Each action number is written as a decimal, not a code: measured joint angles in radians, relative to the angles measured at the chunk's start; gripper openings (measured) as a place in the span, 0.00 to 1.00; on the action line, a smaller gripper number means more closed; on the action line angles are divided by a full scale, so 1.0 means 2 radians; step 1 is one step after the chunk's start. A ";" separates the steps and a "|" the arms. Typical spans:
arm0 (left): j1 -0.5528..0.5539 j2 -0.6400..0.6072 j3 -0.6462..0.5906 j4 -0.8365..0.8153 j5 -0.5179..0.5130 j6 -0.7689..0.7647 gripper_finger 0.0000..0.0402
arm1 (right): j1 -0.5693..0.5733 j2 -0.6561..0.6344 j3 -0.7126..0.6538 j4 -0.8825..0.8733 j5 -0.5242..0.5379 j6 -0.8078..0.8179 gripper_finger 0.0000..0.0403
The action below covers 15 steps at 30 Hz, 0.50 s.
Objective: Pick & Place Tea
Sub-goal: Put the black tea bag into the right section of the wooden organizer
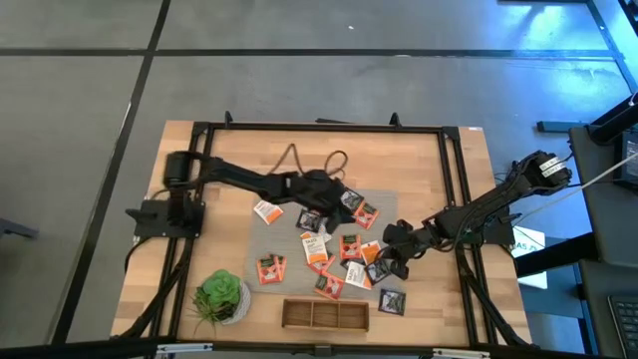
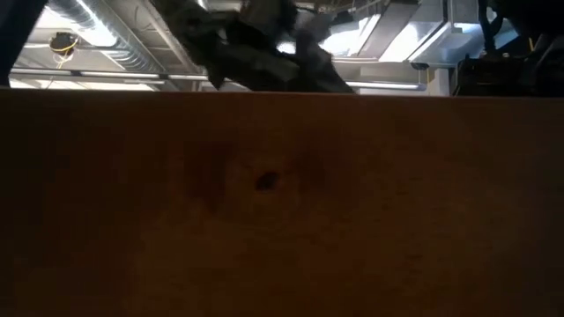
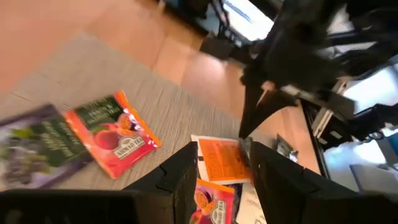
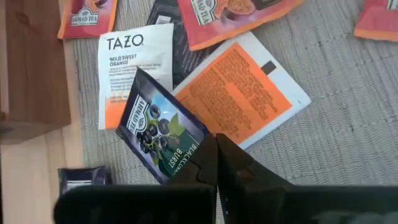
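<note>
Several tea sachets, orange, white-and-orange and black, lie scattered flat on the grey mat. My right gripper is at the mat's right side, shut on a black blackcurrant sachet. My left gripper hangs open over the mat's far middle. Below its gap lies a white-and-orange sachet. A red-and-green sachet lies beside that. My right gripper pinches the black sachet by one corner between its two shut fingers, coming slanting down from the table's right side. The rest of the sachet reaches out over a white TAZO sachet. Whether it is clear of that one, I cannot tell.
A wooden compartment tray stands at the near edge and fills the low view. A potted plant is at the near left. One black sachet lies on bare wood off the mat. A black frame rims the table.
</note>
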<state>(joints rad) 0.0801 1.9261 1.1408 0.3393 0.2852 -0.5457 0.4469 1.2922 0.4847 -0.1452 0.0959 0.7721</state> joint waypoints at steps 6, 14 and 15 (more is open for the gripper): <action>-0.013 0.064 0.053 0.001 0.059 -0.008 0.36 | 0.000 0.000 0.000 0.002 0.025 -0.011 0.00; -0.038 0.086 0.081 0.001 0.059 -0.008 0.36 | 0.000 0.000 0.025 0.003 0.070 -0.044 0.00; -0.040 0.086 0.081 0.000 0.056 -0.008 0.36 | 0.000 0.000 0.030 0.003 0.073 -0.050 0.00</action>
<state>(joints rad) -0.0005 2.0975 1.3029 0.3387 0.3964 -0.5625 0.4469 1.2922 0.5441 -0.1390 0.2423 0.6725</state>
